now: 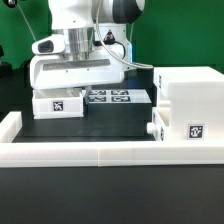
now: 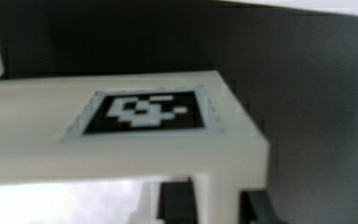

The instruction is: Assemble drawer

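A small white open-top tray point(image 1: 58, 92) with a square tag on its face stands at the exterior view's left. My gripper point(image 1: 80, 72) comes down onto it from above. In the wrist view the tray's tagged wall point(image 2: 146, 112) fills much of the left side of the picture. My gripper point(image 2: 234, 203) has a dark finger point(image 2: 201, 200) on each side of a white wall of the tray, shut on it. The large white housing point(image 1: 195, 95) with its tag stands at the right. A second small part with a round knob point(image 1: 151, 130) sits against the housing's lower left. I cannot tell whether the held tray touches the table.
The marker board point(image 1: 115, 97) lies flat between the tray and the housing. A long low white border rail point(image 1: 100, 152) runs across the front and up the left side. The black table point(image 1: 110, 122) shows between the rail and the parts.
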